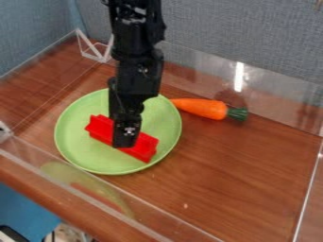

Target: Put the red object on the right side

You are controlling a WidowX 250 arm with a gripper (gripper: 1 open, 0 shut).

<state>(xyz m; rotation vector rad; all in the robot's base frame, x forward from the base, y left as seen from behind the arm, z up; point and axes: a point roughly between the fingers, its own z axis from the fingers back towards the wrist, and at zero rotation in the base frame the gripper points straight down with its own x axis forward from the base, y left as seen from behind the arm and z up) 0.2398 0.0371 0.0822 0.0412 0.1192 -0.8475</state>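
Robot gripper point(125, 130) poised over a red block on a green plate.

The red object point(123, 135) lies flat on the plate point(89, 109), left of centre on the wooden worktop point(240, 161). The gripper points straight down with jaws spread wide, apparently straddling the block's middle to pick it up; contact cannot be told. An orange carrot point(202, 108) lies to the right, beside the plate.
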